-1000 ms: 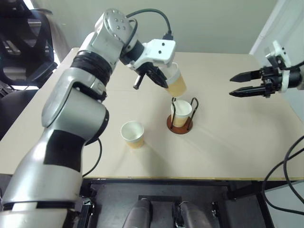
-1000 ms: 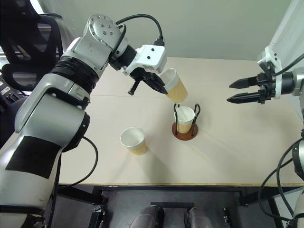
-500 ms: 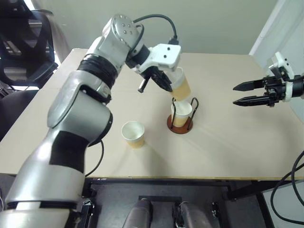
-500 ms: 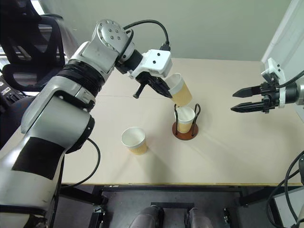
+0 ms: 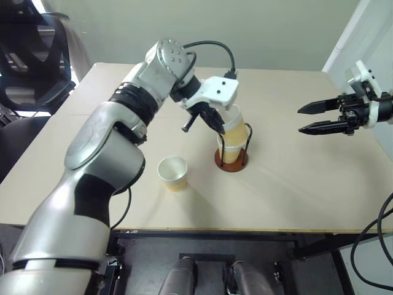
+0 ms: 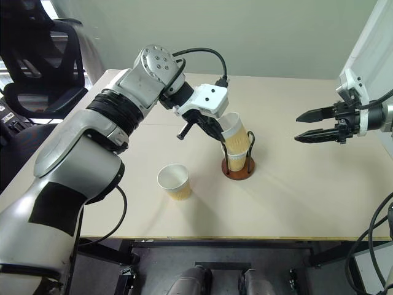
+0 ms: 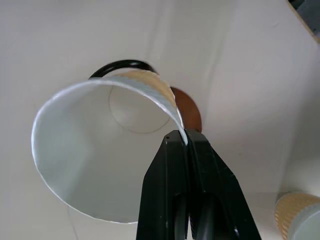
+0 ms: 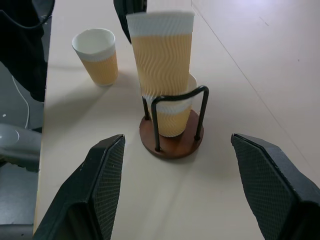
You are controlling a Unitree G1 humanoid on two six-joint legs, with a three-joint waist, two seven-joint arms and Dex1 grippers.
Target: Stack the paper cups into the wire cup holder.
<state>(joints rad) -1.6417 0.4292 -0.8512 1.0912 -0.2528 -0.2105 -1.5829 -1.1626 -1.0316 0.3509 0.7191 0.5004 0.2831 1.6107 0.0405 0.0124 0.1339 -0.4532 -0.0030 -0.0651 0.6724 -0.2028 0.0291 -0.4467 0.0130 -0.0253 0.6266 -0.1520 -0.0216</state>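
My left gripper [image 5: 215, 123] is shut on the rim of a tan paper cup [image 5: 233, 121]. It holds that cup slightly tilted over the wire cup holder [image 8: 170, 144], with the cup's bottom dipping into the mouth of another paper cup [image 8: 173, 118] that stands between the wire loops. In the left wrist view, the fingertips [image 7: 172, 142] pinch the white rim. A third paper cup [image 5: 172, 173] stands upright on the table, to the left of the holder and nearer me. My right gripper [image 5: 299, 120] hovers open to the right of the holder, pointing at it, with nothing in it.
The beige table [image 5: 295, 184] has bare surface all around the holder. A black office chair [image 5: 24, 61] stands off the far left corner. The table's front edge [image 5: 245, 231] runs close to me.
My left gripper has carried the held cup down and to the right, from above the holder into the mouth of the cup standing there. The right gripper has hardly moved.
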